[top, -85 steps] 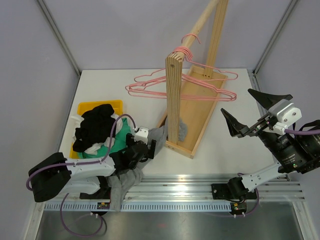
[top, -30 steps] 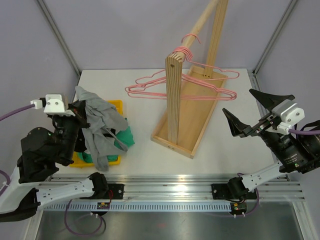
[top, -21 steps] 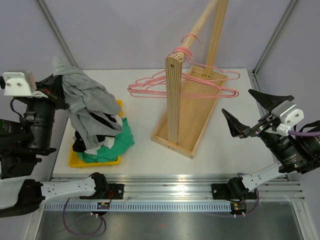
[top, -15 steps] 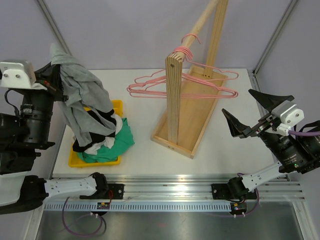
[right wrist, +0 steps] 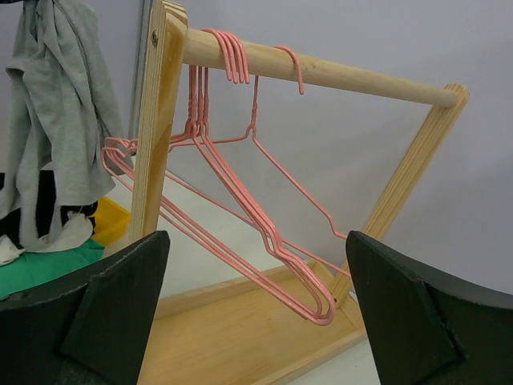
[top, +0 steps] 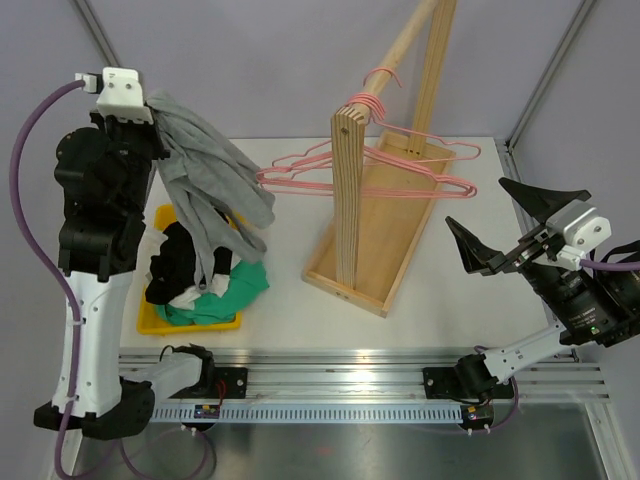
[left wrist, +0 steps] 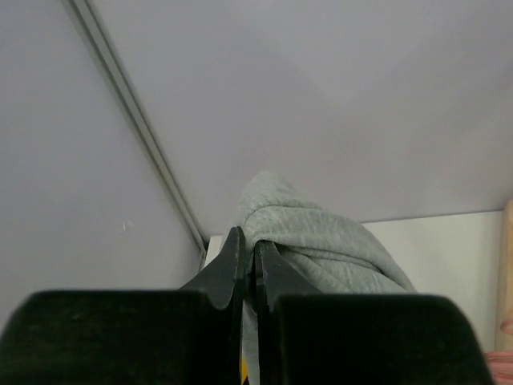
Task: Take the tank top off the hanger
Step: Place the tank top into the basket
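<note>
**Tank top.** The grey tank top [top: 205, 180] is off the hangers. It hangs in the air at the far left of the work area, above the yellow bin [top: 190, 326], and its lower folds reach down to the pile of clothes [top: 175, 265] in that bin. No part of it touches a hanger. In the top view one fold lies near the left tips of the hangers, and in the right wrist view these tips overlap the garment's edge.

**Left gripper.** The left gripper [left wrist: 248, 245] is clamped on the tank top at a bunched upper edge, with its jaws pressed nearly together on the fabric. The arm stands almost upright. This height probably keeps the whole garment clear of the rack and lets it hang straight over the bin.

**Hangers and rack.** The pink wire hangers [top: 400, 170] hang bare from the wooden rail [top: 400, 45] of the rack [top: 345, 200], which stands on the table [top: 290, 310].

**Right gripper.** The right gripper [top: 475, 202] holds nothing, and its jaws are fully apart. It is positioned to the right of the rack and faces the hangers, well apart from the garment.

**Status.** The removal appears complete. The remaining step is probably to release the garment into the bin.
</note>
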`<control>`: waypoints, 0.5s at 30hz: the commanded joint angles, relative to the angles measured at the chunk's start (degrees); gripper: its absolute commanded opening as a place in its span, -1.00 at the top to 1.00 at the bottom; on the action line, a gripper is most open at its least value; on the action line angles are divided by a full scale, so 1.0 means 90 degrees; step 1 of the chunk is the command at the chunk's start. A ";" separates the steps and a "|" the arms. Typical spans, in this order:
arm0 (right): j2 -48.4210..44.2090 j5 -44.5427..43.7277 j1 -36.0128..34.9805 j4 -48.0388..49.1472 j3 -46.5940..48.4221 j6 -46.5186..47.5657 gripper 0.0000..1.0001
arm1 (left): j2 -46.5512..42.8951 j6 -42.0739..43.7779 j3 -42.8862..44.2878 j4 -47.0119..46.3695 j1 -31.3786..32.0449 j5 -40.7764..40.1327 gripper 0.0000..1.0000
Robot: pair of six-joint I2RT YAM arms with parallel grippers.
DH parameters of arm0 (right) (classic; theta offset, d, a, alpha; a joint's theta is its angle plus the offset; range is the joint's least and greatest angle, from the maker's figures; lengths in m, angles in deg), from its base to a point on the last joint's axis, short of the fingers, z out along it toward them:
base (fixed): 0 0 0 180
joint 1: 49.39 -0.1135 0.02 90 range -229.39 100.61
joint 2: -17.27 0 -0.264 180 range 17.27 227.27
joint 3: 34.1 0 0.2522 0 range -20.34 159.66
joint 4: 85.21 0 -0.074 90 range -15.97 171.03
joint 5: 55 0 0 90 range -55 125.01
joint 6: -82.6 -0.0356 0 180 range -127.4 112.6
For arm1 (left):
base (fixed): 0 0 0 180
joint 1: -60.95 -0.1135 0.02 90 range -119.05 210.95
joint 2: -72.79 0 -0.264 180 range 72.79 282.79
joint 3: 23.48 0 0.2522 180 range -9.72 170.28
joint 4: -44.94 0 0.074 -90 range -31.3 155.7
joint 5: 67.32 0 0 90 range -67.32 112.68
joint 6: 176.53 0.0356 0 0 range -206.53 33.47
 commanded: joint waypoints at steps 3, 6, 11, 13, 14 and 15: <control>-0.0134 0.0096 -0.0037 0.0134 0.0022 -0.0012 -0.99 | -0.0145 -0.1172 0.0008 -0.0673 -0.1268 0.1659 1.00; -0.0134 0.0086 -0.0046 0.0125 0.0022 -0.0012 -0.99 | -0.0184 -0.1318 -0.0207 -0.0908 -0.1562 0.1660 1.00; -0.0134 0.0086 -0.0046 0.0125 0.0012 -0.0012 -0.99 | -0.0554 -0.1475 -0.0762 -0.0693 -0.1602 0.1640 1.00; -0.0144 0.0096 -0.0046 0.0125 0.0003 -0.0021 -0.99 | -0.0847 -0.1495 -0.1581 -0.0810 -0.1611 0.1330 1.00; -0.0163 0.0115 -0.0046 0.0125 0.0002 -0.0021 -0.99 | -0.1158 -0.1495 -0.1932 -0.0830 -0.1602 0.1250 1.00; -0.0153 0.0125 -0.0046 0.0115 0.0002 -0.0031 -0.99 | -0.1296 -0.1485 -0.2216 -0.0849 -0.1602 0.1182 1.00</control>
